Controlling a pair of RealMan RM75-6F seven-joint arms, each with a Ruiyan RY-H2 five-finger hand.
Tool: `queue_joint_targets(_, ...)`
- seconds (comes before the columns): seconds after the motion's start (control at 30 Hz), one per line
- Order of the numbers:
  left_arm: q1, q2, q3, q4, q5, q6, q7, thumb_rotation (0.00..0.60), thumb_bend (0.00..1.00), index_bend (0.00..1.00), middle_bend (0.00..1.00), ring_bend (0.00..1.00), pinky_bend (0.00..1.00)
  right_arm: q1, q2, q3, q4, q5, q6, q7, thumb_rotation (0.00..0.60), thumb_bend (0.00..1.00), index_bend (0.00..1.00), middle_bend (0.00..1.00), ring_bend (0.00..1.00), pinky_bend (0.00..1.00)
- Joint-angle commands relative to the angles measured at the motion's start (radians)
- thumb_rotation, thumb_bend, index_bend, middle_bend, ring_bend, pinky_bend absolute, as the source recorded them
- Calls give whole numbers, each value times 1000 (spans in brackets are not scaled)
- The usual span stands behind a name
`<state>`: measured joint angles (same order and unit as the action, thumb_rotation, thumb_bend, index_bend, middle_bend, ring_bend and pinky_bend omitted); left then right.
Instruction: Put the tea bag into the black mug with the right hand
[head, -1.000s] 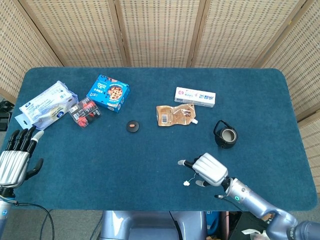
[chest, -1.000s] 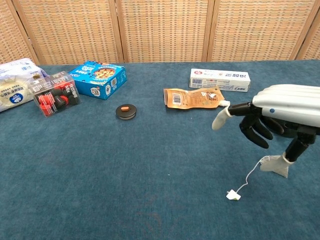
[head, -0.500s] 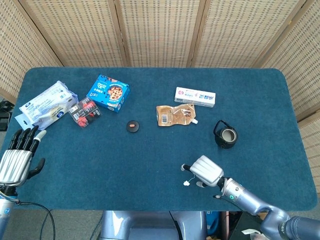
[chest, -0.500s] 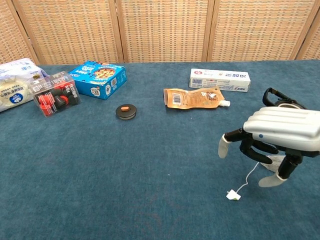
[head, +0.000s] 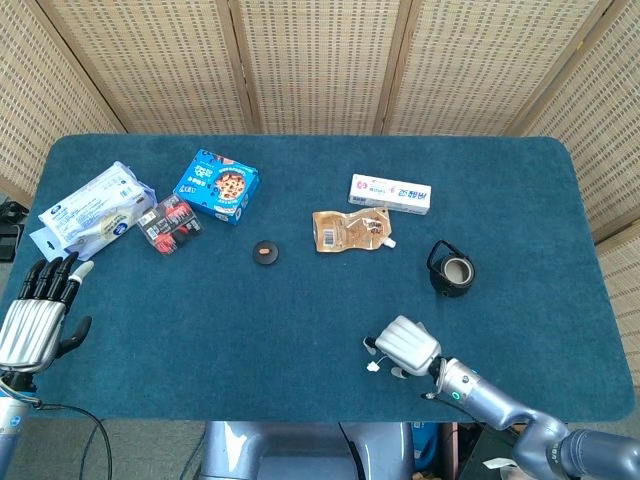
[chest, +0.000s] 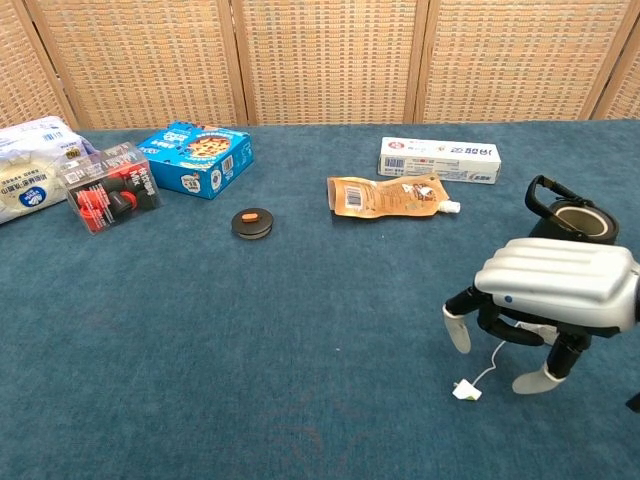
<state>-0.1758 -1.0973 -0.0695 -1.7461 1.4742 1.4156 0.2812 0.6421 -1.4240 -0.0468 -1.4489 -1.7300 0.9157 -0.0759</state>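
My right hand (head: 405, 345) (chest: 550, 285) is low over the blue table near its front edge, palm down, with curled fingertips (chest: 456, 331) touching the cloth. The tea bag's body is partly hidden under the palm. Its string and small white tag (chest: 466, 391) (head: 371, 366) show, the tag lying on the table left of the hand. Whether the fingers grip the bag cannot be seen. The black mug (head: 452, 270) (chest: 568, 215) stands upright just beyond the hand, with nothing visible inside. My left hand (head: 35, 320) hovers at the table's front left edge, fingers spread and holding nothing.
A toothpaste box (head: 390, 193) and an orange pouch (head: 350, 230) lie behind the mug. A small black disc (head: 265, 252) sits mid-table. At the back left are a blue snack box (head: 216, 186), a red packet (head: 168, 222) and a white bag (head: 90, 210).
My right hand has come down and back toward the front edge, settling over the tea bag with its fingers curling onto the cloth. The tag stays put. The left hand barely moved.
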Motion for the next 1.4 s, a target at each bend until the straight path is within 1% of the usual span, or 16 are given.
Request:
queue_joint_targets(0.03,-1,-3,1,5,-2,-1,-4,600,410,72,0,0,0,-1,-12,-3,8,11,-2,-7,600,315,517,902,861,935)
queue_joint_targets(0.17,-2,-7,3,11,-2,-2,-10,600,410,72,0,0,0,-3,-28,-7,18,25,-1,-17,600,321,542,906,863,935)
queue_joint_targets(0.3,-2,-9,4,18,-4,-3,-15,600,410,72,0,0,0,-3,-39,-7,23,40,-1,-31,600,324,546,908,864,937)
queue_joint_targets(0.47,-3,-13,6,26,-5,-3,-23,600,411,72,0,0,0,-1,-48,-6,22,61,-12,-55,600,384,546,912,869,940)
queue_joint_targets(0.83,-5,-17,8,39,-4,-3,-36,600,411,72,0,0,0,-8,-59,-11,9,90,-10,-107,600,448,546,912,870,940)
queue_joint_targets(1.4,-4,-25,13,63,0,-2,-64,600,410,72,0,0,0,-15,-78,-20,-21,137,-35,-217,600,448,546,911,870,940)
